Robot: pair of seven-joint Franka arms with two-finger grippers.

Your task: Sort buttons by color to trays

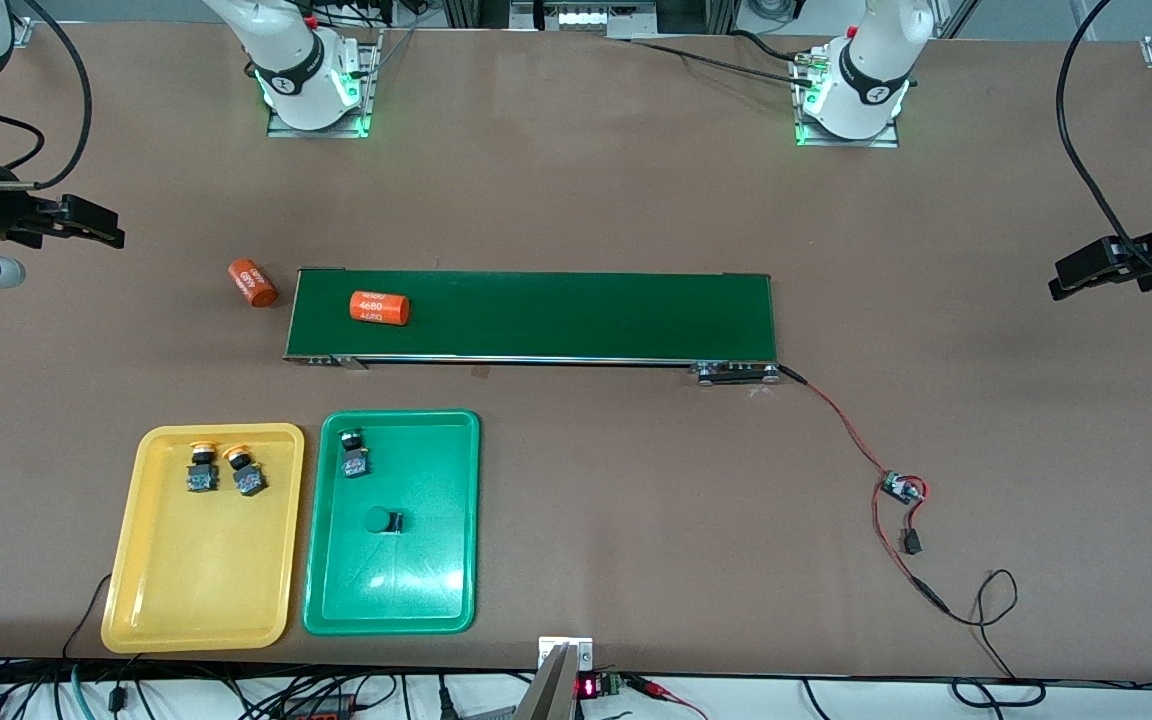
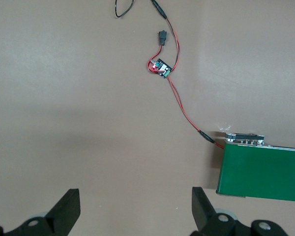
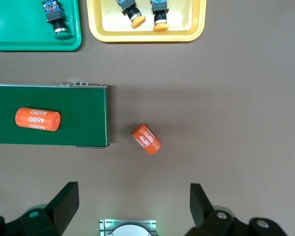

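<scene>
Two yellow-capped buttons (image 1: 201, 467) (image 1: 243, 470) lie side by side in the yellow tray (image 1: 196, 580), at its end farther from the front camera. In the green tray (image 1: 396, 590) beside it lie two green-capped buttons (image 1: 354, 453) (image 1: 383, 521). My right gripper (image 1: 114, 228) hangs open and empty over bare table at the right arm's end. The right wrist view shows its open gripper (image 3: 133, 201) with the yellow tray (image 3: 187, 30), both yellow-capped buttons (image 3: 132, 14) (image 3: 160, 17) and one green-capped button (image 3: 56, 20). My left gripper (image 1: 1061, 280) (image 2: 136, 206) hangs open and empty over the left arm's end.
A long dark-green conveyor belt (image 1: 576, 315) crosses the middle of the table, with an orange "4680" cylinder (image 1: 379, 308) on it. Another orange cylinder (image 1: 253, 283) lies on the table off the belt's end. A small circuit board (image 1: 901, 489) on red wires sits toward the left arm's end.
</scene>
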